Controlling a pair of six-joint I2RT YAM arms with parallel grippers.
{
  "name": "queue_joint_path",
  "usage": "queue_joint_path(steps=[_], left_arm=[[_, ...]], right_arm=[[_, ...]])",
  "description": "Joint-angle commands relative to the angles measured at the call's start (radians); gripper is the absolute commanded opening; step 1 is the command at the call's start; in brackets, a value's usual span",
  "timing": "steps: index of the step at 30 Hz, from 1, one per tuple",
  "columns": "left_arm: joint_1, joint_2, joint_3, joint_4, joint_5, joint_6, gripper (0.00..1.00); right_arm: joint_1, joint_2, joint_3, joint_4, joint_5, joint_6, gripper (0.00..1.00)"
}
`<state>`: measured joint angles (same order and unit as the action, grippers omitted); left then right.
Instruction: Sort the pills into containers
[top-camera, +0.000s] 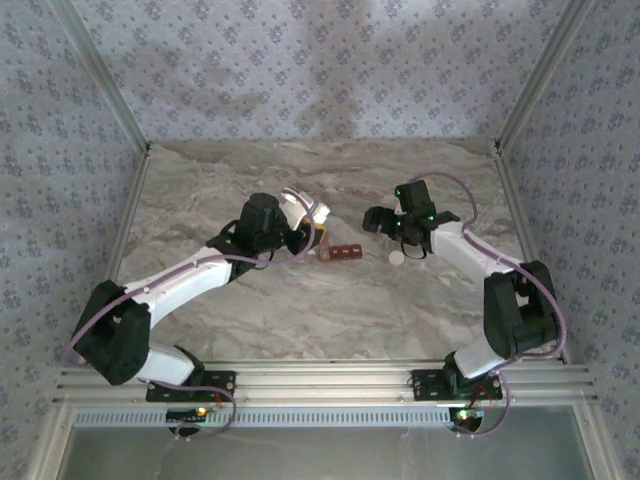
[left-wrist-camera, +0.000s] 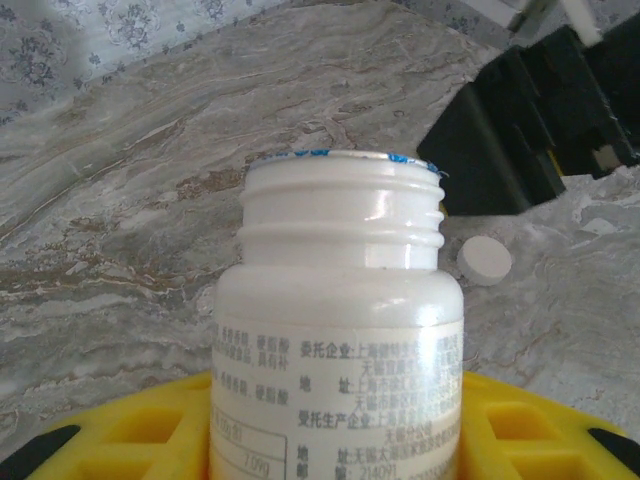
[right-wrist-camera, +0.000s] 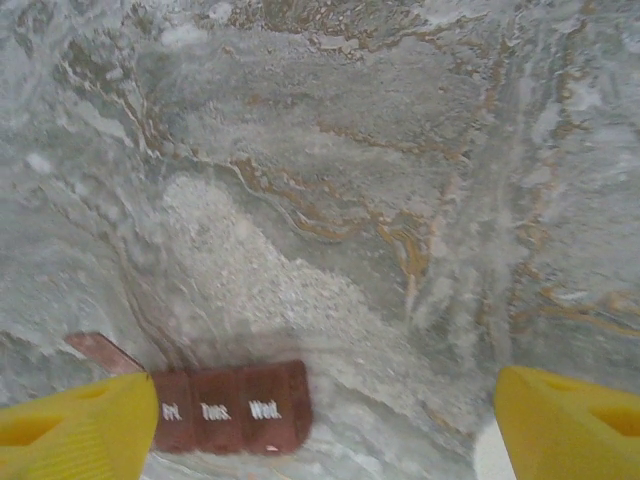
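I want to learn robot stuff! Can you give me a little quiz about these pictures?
1. True or false: the left end effector holds the white bottle.
2. The bottle's top is: A) capped, B) open.
3. Fill in: the dark red-brown containers lie on the ___.
Key: 1 true; 2 B; 3 table.

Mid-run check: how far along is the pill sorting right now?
Done: the bottle is uncapped and gripped in the left pincer. In hand: the right pincer hangs open near the containers, with a white disc lying on the table close by. Left: one lid stands open, but filling the compartments appears not yet begun.
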<state>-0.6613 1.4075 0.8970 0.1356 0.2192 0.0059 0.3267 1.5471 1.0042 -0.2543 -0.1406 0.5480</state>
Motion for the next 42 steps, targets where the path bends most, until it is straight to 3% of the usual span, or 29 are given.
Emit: queue_joint_path(steps=[1,18,42], left_arm=[[0.001,0.008,-0.001,0.043,-0.004,-0.006,0.00],[0.009,-0.011,-0.064,0.063,-0.016,-0.027,0.00],[0.015,-0.046,-0.104,0.050,-0.015,-0.031,0.00]], right_arm=[[-0.016,0.055,0.044,0.026,-0.130,0.065,0.86],[-0.020,0.250,0.052,0.199,-0.285,0.218,0.62],[0.058,0.267,-0.026,0.289,-0.284,0.276,0.61]])
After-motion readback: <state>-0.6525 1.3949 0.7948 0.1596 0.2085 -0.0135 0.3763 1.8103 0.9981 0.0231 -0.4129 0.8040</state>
